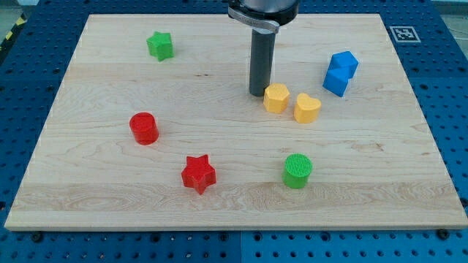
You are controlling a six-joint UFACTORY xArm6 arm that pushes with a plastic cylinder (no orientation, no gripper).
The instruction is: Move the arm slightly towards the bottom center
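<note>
On the desk [110, 183], going left to right: a red cylinder [144, 128], a red star [198, 174], then my tip [259, 93]. It has no gripper and holds nothing. It touches the yellow block [276, 98], low down. The move down looks not done yet.

A wooden board [110, 212] holds coloured blocks, on a blue perforated table [446, 109].

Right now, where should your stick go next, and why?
Probably a short slide toward the view's bottom. My tip sits above the board's middle, just left of the yellow hexagon block. Straight down looks open, between the red star and green cylinder.
</note>
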